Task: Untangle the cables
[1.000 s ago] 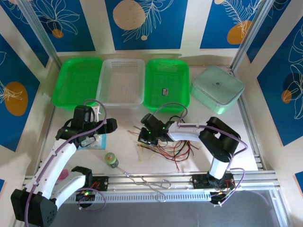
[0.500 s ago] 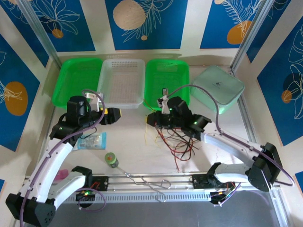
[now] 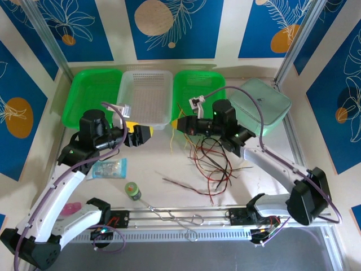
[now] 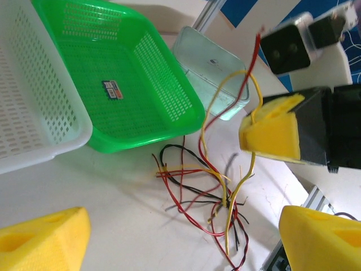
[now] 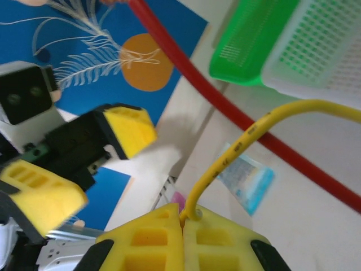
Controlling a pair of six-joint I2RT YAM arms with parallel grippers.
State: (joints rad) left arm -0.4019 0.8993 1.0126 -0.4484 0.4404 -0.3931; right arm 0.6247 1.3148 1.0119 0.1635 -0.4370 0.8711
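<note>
Two green trays (image 3: 93, 96), one white tray (image 3: 146, 93), one mint box (image 3: 259, 106), one blue packet (image 3: 110, 167), one green-capped jar (image 3: 133, 191), one bent silver wire (image 3: 163, 214), one tangle of red, black and yellow cables (image 3: 211, 161).

Bright, even light casts soft shadows on the table (image 3: 152, 164). Close to the lens, the yellow fingers (image 4: 42, 237) look slightly defocused.
</note>
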